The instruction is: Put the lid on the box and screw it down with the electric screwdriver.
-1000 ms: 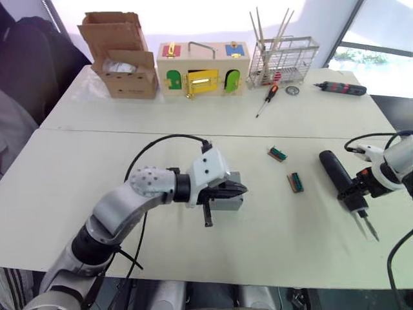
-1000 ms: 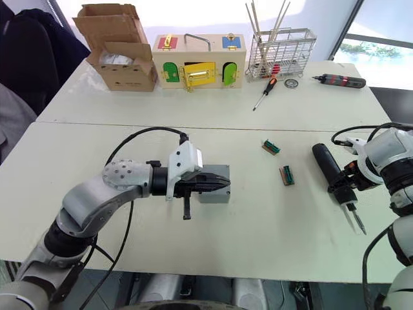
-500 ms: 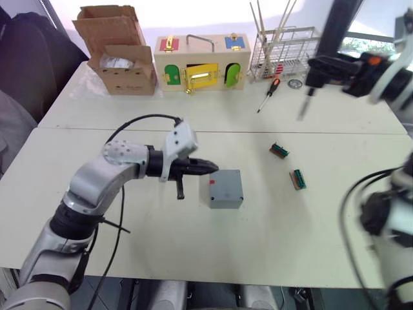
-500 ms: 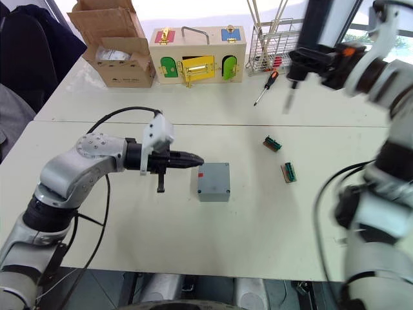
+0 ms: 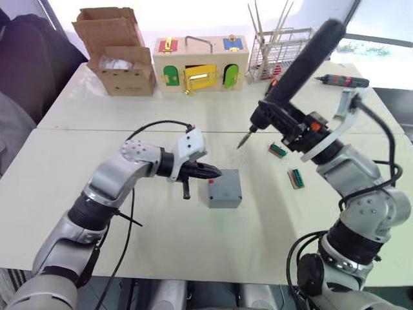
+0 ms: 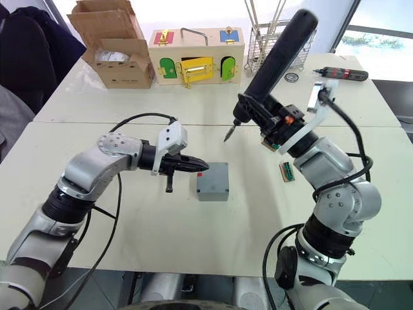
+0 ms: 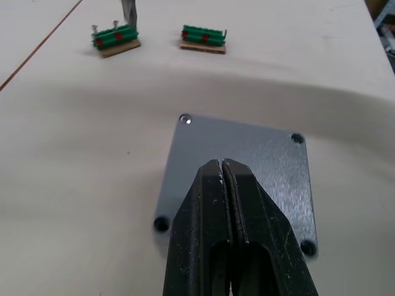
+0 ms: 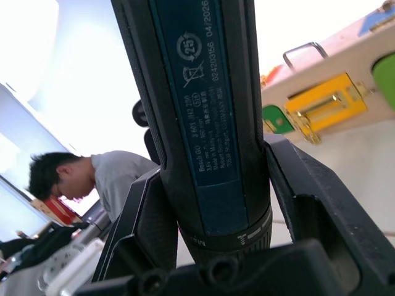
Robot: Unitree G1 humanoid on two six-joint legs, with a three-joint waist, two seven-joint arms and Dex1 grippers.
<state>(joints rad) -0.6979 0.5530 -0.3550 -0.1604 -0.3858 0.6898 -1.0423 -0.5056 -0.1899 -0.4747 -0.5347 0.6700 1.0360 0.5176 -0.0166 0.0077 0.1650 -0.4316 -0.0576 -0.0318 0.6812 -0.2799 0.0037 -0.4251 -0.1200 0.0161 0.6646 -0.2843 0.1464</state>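
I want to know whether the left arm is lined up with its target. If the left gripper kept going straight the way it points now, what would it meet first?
Most likely the lid on the box: the shut left gripper points across the box's top from its red-marked side, tips at its near edge. Its height above the lid is unclear.

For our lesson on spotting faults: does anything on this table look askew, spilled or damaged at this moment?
Nothing stands out. The lid sits square on the box. The right gripper holds the electric screwdriver tilted, bit above the table. The left gripper is shut at the box's edge.
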